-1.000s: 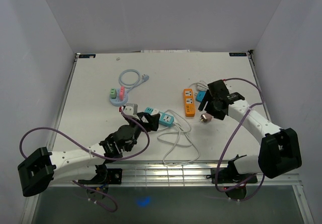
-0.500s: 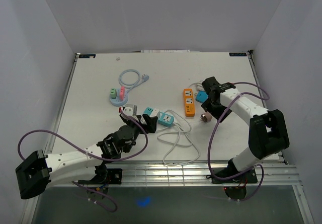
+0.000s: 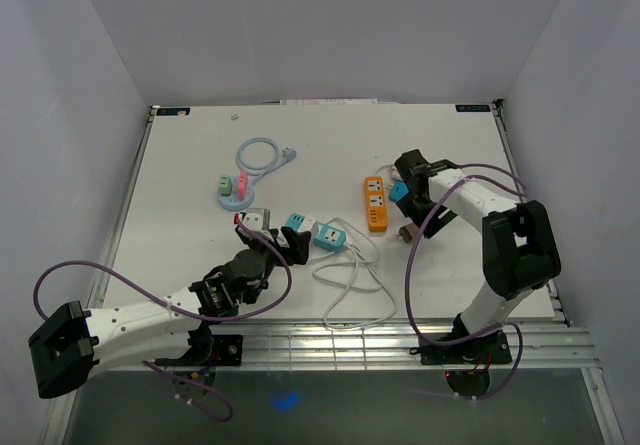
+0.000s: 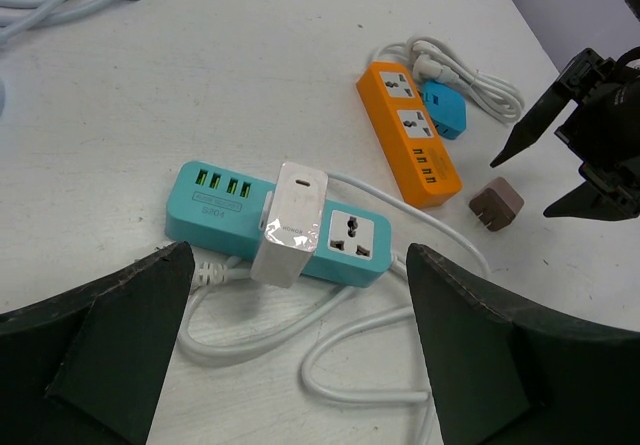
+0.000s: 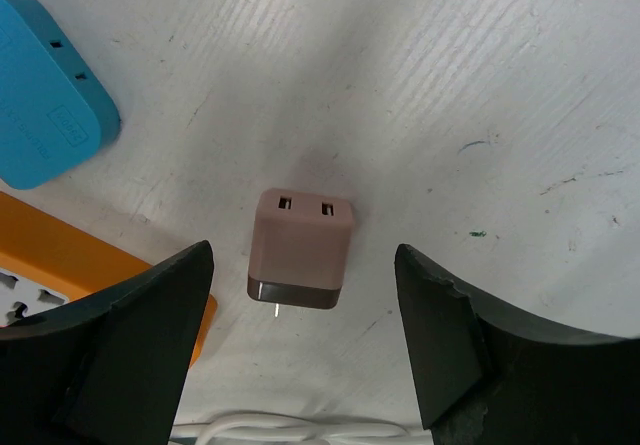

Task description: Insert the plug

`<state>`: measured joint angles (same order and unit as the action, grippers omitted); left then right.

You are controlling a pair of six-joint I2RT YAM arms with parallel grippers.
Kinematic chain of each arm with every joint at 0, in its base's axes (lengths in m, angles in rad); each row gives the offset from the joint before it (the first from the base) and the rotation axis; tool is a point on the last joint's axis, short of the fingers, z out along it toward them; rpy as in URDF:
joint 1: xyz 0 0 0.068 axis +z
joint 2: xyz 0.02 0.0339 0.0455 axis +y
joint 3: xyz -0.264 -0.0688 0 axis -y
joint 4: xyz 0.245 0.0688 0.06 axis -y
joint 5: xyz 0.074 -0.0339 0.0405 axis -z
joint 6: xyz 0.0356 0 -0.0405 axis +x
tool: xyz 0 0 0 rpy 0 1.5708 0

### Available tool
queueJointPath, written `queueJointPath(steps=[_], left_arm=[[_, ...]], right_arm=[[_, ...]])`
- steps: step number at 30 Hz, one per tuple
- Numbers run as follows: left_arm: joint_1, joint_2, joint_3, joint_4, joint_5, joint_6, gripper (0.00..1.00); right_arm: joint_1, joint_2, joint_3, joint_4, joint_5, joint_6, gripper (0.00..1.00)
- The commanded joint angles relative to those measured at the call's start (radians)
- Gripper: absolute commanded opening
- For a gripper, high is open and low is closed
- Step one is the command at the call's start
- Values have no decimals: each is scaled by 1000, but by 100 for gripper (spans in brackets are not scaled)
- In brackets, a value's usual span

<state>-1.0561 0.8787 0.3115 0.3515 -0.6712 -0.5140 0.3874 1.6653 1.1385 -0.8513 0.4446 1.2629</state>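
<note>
Dusty-pink two-port plug (image 5: 300, 250) flat on table (image 5: 450, 85), untouched, near spread right hand (image 5: 303, 265).

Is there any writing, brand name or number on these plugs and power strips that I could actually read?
Nothing here reads clearly.
Teal power strip: small label under its green ports, blurred.
White charger: faint print on its side, too small.
Blue adapter: raised label, illegible.
Brown charger: no print visible.
Two dark stickers along the far edge: too small.
</note>
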Motion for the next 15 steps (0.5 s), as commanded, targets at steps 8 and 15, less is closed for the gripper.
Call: queueJointPath(steps=[8, 15], left_arm=[[-4, -10, 44, -39, -25, 23, 98], [-4, -7, 41, -45, -25, 19, 98]], right_arm=[[-1, 56, -34, 78, 16, 76, 71], [1, 45, -101, 141, 8, 85, 42]])
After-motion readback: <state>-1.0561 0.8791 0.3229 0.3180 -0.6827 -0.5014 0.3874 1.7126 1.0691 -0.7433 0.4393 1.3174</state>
